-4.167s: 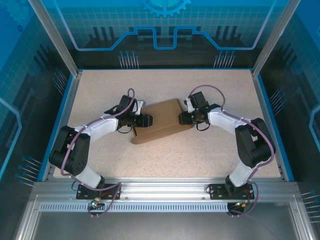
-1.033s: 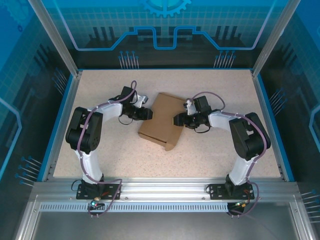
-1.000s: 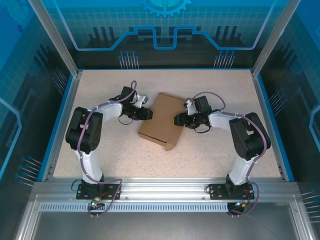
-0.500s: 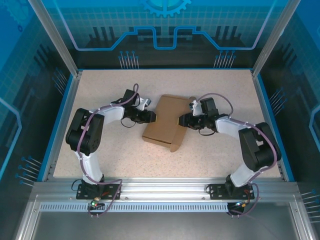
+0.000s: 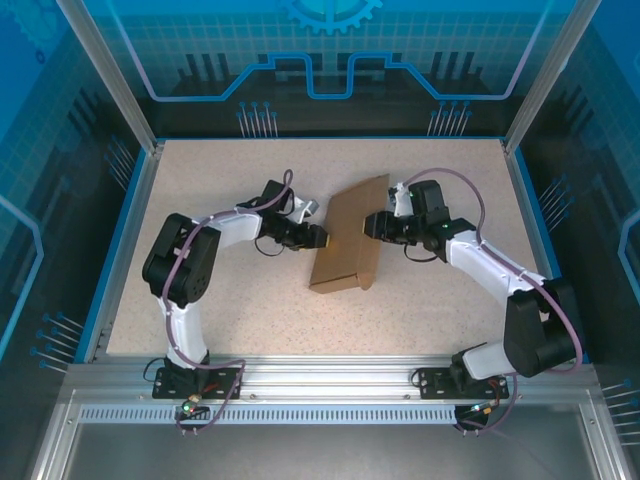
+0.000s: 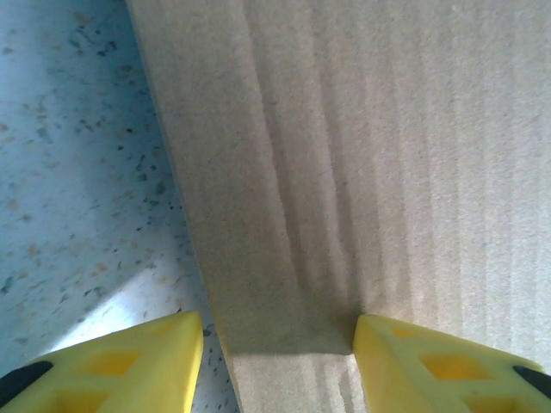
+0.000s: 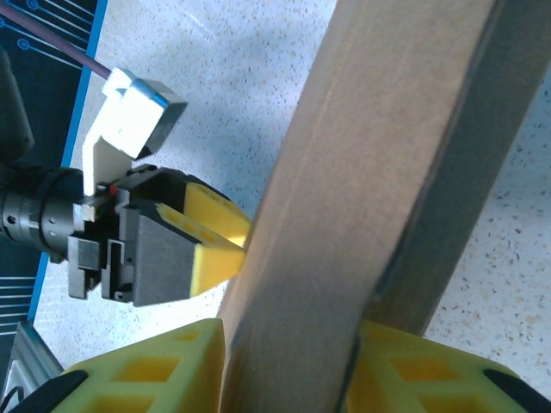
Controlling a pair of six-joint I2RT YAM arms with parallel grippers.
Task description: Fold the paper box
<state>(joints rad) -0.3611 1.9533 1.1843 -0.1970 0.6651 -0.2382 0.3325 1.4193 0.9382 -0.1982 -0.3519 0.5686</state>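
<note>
Box (image 5: 350,237) is seen about mid-table, slightly right of centre. It's laid at a slant, far end swung right, near end swung left. It's plain brown corrugated, w/ a folded lip shown along the near end. In the right wrist view a lit face and a darker side wall are made out, running up and to the right.

R gripper (image 5: 372,226) is placed at the box's right edge, towards the far half. In its wrist view the cardboard wall is sandwiched between the two yellow fingers (image 7: 146,374), both still closing around it, so the box is not yet clamped here.

L gripper (image 5: 320,240) is set at the left edge, roughly opposite. In its wrist view a cardboard strip is framed between its yellow tips. One tip is laid against it, and a thin sliver of table (image 6: 77,172) is visible beside the other. Jaws are parted around the edge, but a real grip can't be told.

From the right wrist view, one of the L gripper's yellow tips is caught touching the box's left face, w/ a white bracket (image 7: 129,120) above it.

The speckled beige table is bordered by a blue rim. Both arms are reached in from the near edge, elbows bowed outward.
</note>
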